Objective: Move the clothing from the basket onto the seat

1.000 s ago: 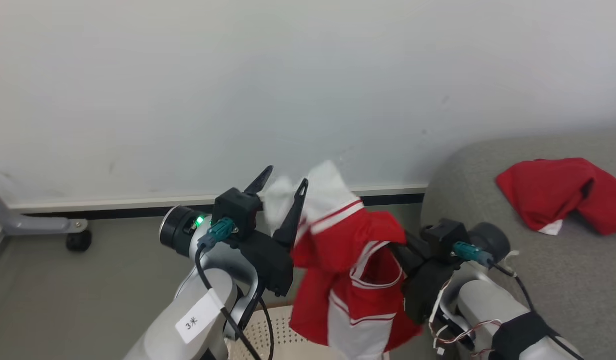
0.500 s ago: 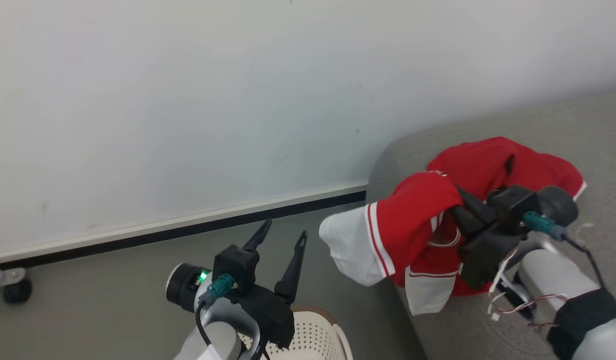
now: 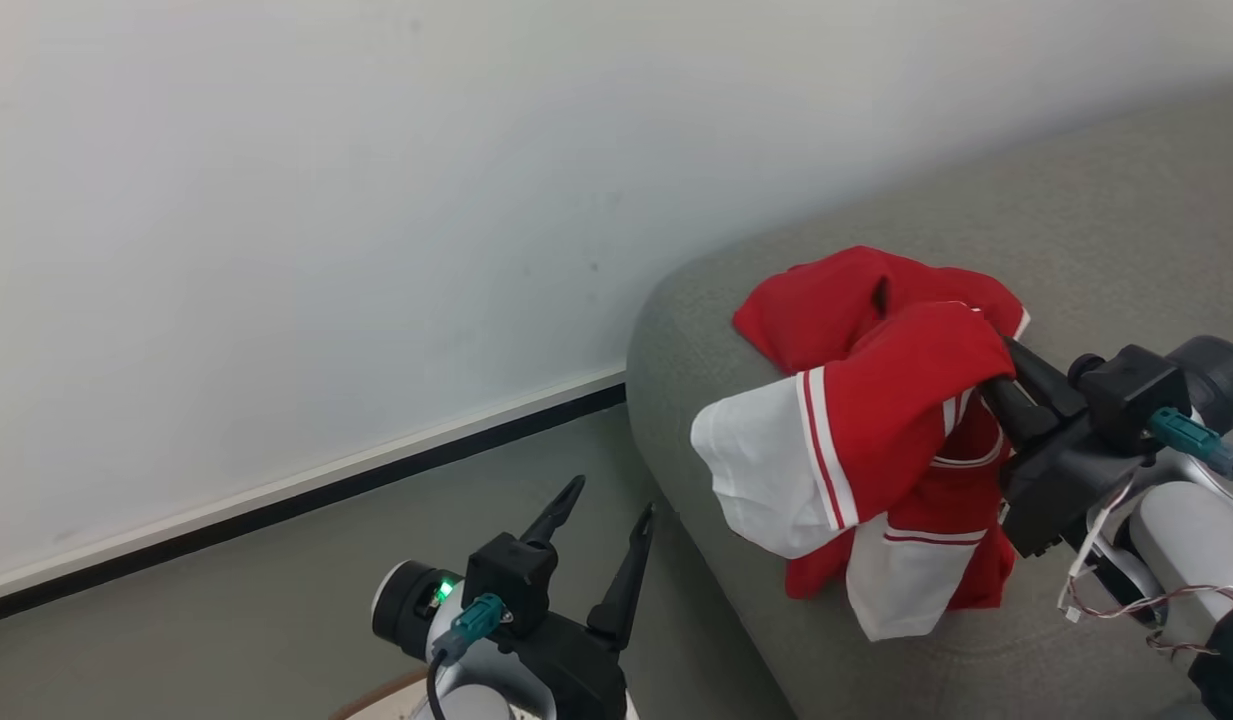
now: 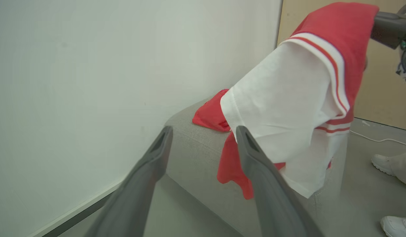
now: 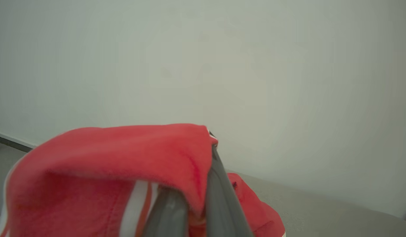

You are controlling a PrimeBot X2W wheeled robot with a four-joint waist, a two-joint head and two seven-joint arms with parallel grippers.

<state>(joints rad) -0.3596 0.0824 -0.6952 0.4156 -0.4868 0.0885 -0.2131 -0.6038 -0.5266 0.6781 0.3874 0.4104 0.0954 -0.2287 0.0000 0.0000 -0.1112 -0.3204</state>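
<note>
My right gripper (image 3: 991, 375) is shut on a red and white garment of the clothing (image 3: 876, 440), which hangs from it over the rounded end of the grey seat (image 3: 1096, 200). A second red garment (image 3: 826, 305) lies on the seat just behind it. In the right wrist view the red cloth (image 5: 123, 164) drapes over the closed fingers (image 5: 219, 204). My left gripper (image 3: 606, 510) is open and empty, low and to the left of the seat. Its wrist view has the hanging garment (image 4: 288, 98) just beyond the spread fingers (image 4: 255, 158). A sliver of the basket rim (image 3: 376, 693) shows beside my left arm.
A white wall with a dark baseboard (image 3: 326, 490) runs behind the grey floor (image 3: 226, 600) and meets the seat's end. A person's white shoes (image 4: 385, 164) stand on the floor at the right of the left wrist view.
The head camera has swung right. My left gripper has stayed open, and my right gripper has carried the garment rightwards over the seat.
</note>
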